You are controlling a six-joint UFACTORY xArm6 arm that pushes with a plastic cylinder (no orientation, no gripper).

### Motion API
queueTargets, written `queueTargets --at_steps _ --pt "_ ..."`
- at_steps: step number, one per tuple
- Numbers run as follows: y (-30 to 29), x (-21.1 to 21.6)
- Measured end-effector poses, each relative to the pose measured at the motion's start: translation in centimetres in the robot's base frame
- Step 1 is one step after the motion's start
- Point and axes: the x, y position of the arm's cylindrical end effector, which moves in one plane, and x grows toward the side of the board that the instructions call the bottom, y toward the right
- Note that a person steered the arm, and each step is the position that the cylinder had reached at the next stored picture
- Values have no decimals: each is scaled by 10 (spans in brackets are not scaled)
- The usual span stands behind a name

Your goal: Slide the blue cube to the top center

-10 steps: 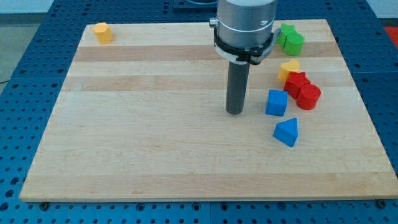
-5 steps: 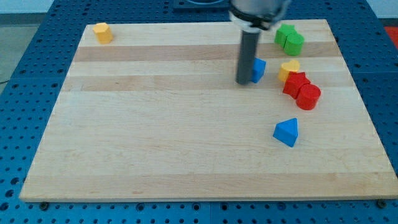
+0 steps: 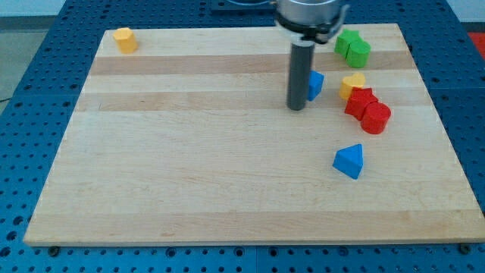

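Blue and half hidden, the cube (image 3: 316, 83) sits on the wooden board (image 3: 189, 167) right of centre in the view's upper part, just behind and to the right of the rod (image 3: 299, 76), which covers its left side. My tip (image 3: 295, 108) rests on the board just left of and a little below the cube, close against it, though whether they touch cannot be told; the rod carries nothing. Only the cube's right face and part of its top show, so its facing and any long axis cannot be made out. Just right of it lies a yellow block (image 3: 352, 83), touching two red blocks (image 3: 367, 109) below it, their shapes hard to read. Two green blocks (image 3: 353, 47) sit together near the top right edge. A blue triangular block (image 3: 349, 161) lies well below the cube. A yellow block (image 3: 125, 39) stands alone at the top left corner. The arm's grey housing (image 3: 311, 15) is cut off at the view's top.
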Motion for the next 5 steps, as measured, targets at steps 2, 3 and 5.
queueTargets --at_steps 2,3,5 --pt "3 -79" --pt "-6 -92" --pt "30 -85"
